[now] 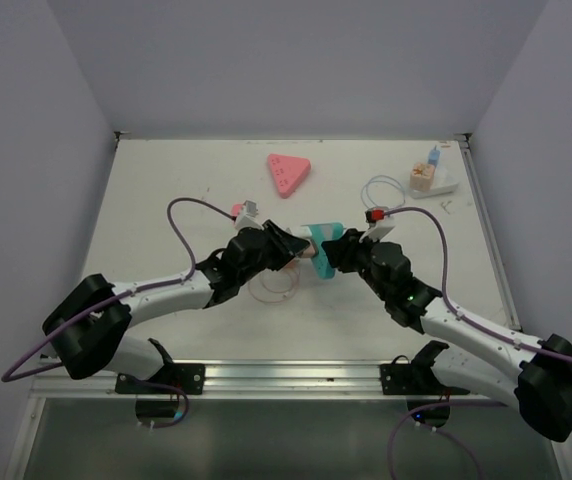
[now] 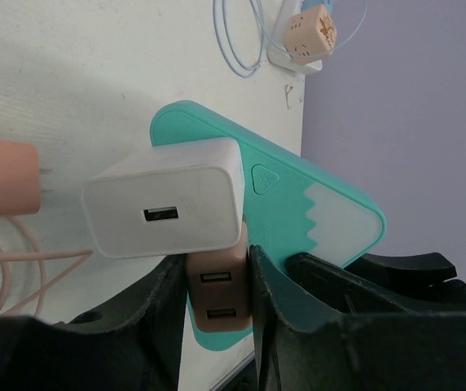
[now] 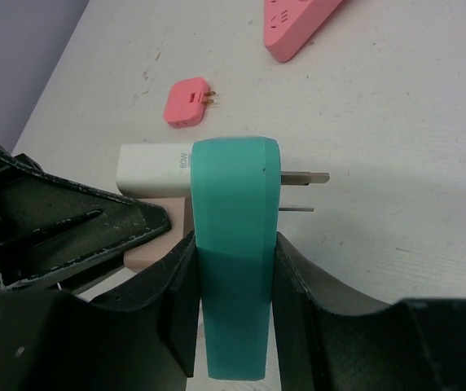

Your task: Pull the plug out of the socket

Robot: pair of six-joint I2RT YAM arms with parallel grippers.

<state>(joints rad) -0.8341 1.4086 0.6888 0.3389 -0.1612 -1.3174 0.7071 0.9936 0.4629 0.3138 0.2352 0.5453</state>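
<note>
Teal triangular socket (image 2: pixel 298 204), gripped twice.
Right gripper (image 3: pixel 235 244) clamped it; left wrist view revealed left gripper (image 2: pixel 217 273) pinching its peach two-port plug (image 2: pixel 218 303).

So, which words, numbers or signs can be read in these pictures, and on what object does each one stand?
"80W": on the side of the white charger.
Raised triangle sign, no letters: on the teal socket.
Marks on the peach cube: too small to read.
</note>
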